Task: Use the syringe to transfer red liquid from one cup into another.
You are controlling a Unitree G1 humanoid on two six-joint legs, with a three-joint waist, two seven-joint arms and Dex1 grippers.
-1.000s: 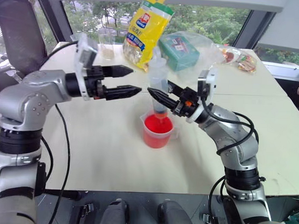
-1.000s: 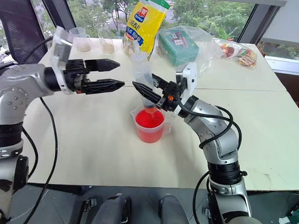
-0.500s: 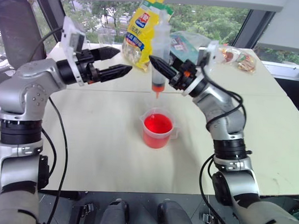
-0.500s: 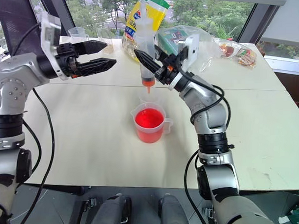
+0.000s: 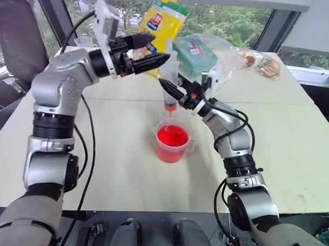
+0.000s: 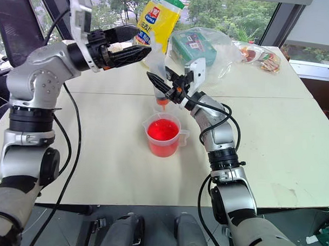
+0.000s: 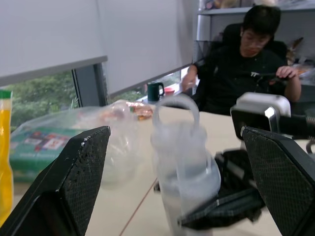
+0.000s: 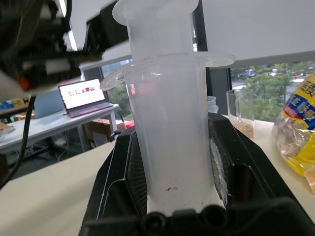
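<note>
Gripping syringe (image 5: 169, 96) upright, right end effector (image 5: 173, 92) above beaker (image 5: 172, 143); left end effector (image 5: 156, 51) open.

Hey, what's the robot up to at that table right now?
It is moving red liquid with a syringe. The right gripper has its jaws shut on the syringe, holding it upright with the orange tip just beyond the handled beaker of red liquid. The left gripper hangs with jaws open near the top of the syringe, apparently lining up on the plunger. A yellow bag and a green box sit farther back.
</note>
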